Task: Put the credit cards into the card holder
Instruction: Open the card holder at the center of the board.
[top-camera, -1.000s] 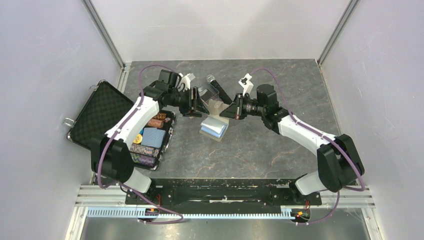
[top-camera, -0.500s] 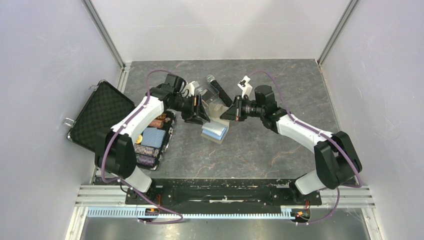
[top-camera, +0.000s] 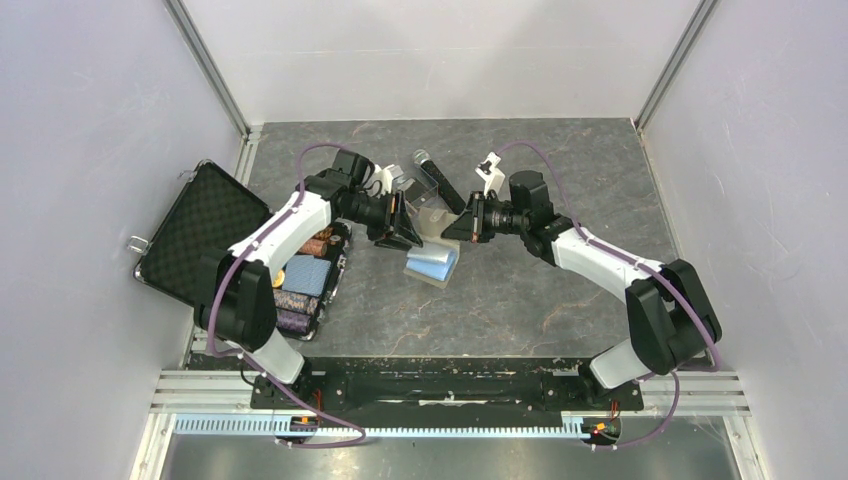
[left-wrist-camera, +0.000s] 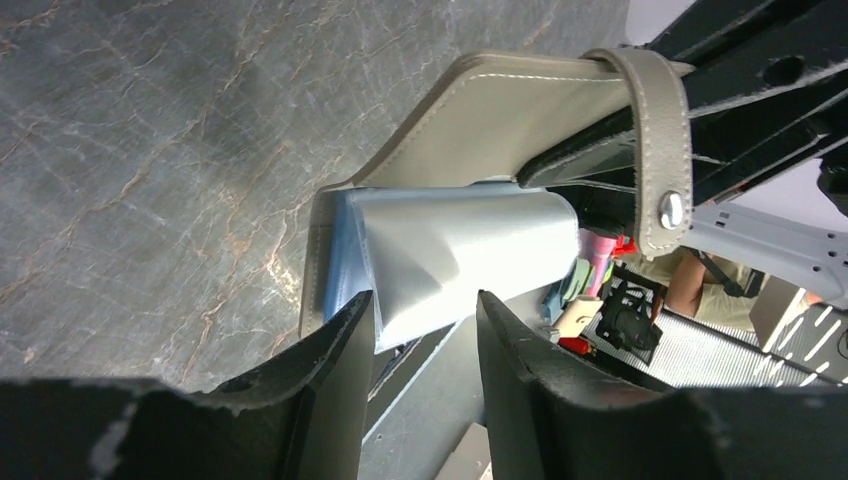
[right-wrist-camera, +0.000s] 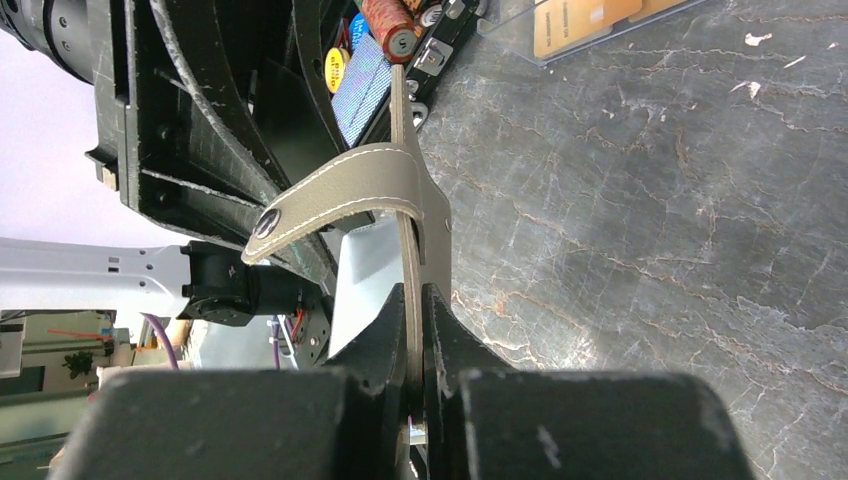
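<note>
The card holder (top-camera: 432, 262) was held open at the middle of the grey counter (top-camera: 540, 300), between two robot arms. The right pincer (right-wrist-camera: 415, 300) was clamped tight on its taupe outer flap, beside the curling snap tab (right-wrist-camera: 340, 190). The left pincer (left-wrist-camera: 425, 310) stood partly open, its jaws either side of the light blue inner pocket (left-wrist-camera: 460, 235); whether they gripped it could not be told. The orange credit cards (right-wrist-camera: 585, 22) lay in a clear box (right-wrist-camera: 505, 22) just beyond, on the far side. A black case (top-camera: 195, 235) of poker chips sat open at the left.
</note>
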